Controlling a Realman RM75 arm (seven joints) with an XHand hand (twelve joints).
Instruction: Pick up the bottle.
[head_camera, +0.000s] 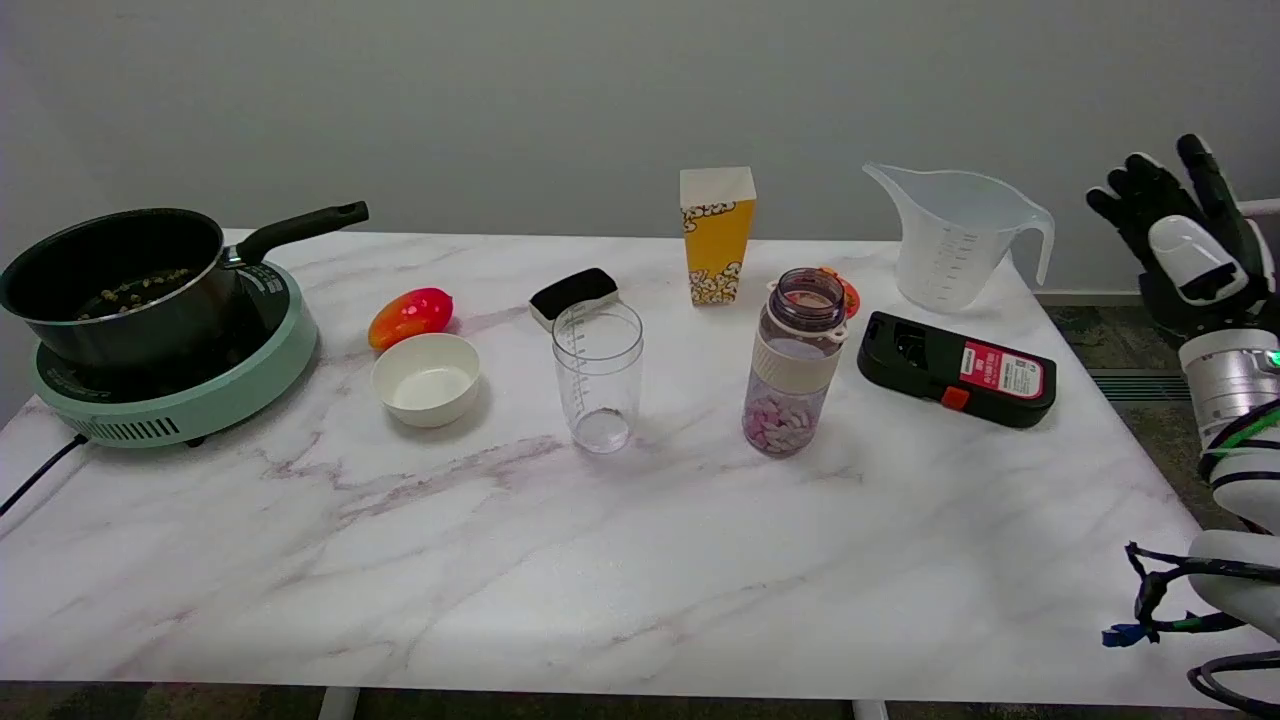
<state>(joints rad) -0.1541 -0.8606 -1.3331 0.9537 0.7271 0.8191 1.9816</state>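
Raised at the right edge of the view, the right hand (1180, 235) is off the table (640, 560), out past its right side. Its fingers (1205, 170) point up and lie a little apart, and it holds nothing. Its palm side faces the camera. The white arm goes down from it to the lower right corner.

One bottle (795, 362) stands upright near the middle of the table, at about 9 o'clock from the hand and well apart from it. The bottle is clear, its top is open, and it has pink and white bits inside at the bottom.

One black box with a red label (955, 369) lies flat between the bottle and the hand, just beside the bottle at its 3 o'clock. One clear jug (955, 235) stands at the bottle's 1 o'clock. One yellow popcorn box (717, 235) stands at its 11 o'clock. A small orange thing (849, 294) peeks out right behind the bottle; I cannot tell what it is.

One clear cup (598, 375) stands at the bottle's 9 o'clock. One black and white sponge (574, 296) lies behind the cup. One white bowl (426, 379) sits further left, with one red and orange fruit (411, 316) at its 12 o'clock.

One black pot (115, 285) sits on one green cooker (190, 395) at the far left.
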